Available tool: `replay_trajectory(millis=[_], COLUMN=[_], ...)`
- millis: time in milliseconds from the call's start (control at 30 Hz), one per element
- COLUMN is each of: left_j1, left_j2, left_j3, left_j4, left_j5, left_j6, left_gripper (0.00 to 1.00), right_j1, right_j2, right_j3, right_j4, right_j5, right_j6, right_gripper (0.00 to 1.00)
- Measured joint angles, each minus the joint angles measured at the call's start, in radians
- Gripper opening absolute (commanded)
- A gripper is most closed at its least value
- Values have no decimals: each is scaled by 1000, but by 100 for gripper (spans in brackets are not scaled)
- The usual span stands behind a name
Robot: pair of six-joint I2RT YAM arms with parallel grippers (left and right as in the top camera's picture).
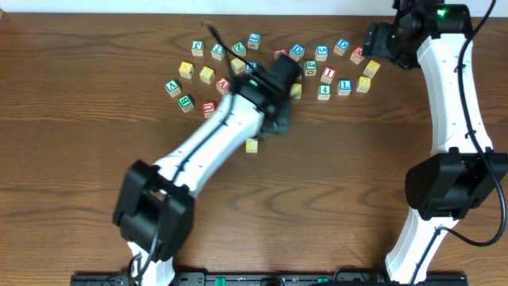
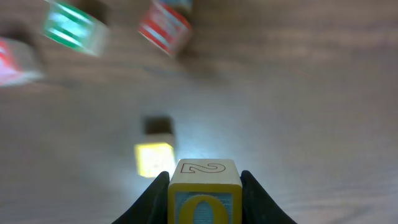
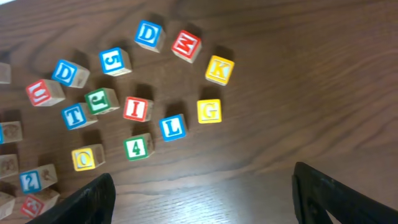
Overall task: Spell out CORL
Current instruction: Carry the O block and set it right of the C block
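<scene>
Between fingers of left gripper (image 2: 203,184): held block (image 2: 203,202) clamped, "2" on top face, front face reads like O. Just ahead and left in wrist view: lone yellow block (image 2: 154,159) on table (image 2: 298,124), apart from held block. Overhead puts it near-left of gripper. Judgement: coming placement turns on held block landing just right of lone one, in row. Right gripper (image 3: 205,202) far right, fingers wide apart, empty, above bare table. Left arm nearer.
</scene>
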Motion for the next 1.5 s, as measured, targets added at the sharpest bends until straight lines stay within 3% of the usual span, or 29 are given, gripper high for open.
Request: replay_trajectory(millis=[167, 367, 1233, 1300, 1500], left_j1=[-76, -77, -23, -23, -23], left_j2=[101, 168, 173, 173, 173], left_j3=[-19, -27, -90, -90, -90], left_j4=[23, 22, 120, 124, 125], left_j5=[2, 3, -24, -24, -24], left_j6=[-33, -61, -164, -164, -167], left_gripper=[21, 21, 22, 31, 35], right_j1=[-2, -2, -2, -2, -2], right_j2=[0, 0, 0, 0, 0], right_j3=[0, 0, 0, 0, 0], right_j4=[-12, -23, -39, -39, -43], right_j5=[-1, -1, -1, -1, -1], right_j6=[0, 0, 0, 0, 0], right_gripper=[86, 87, 87, 87, 87])
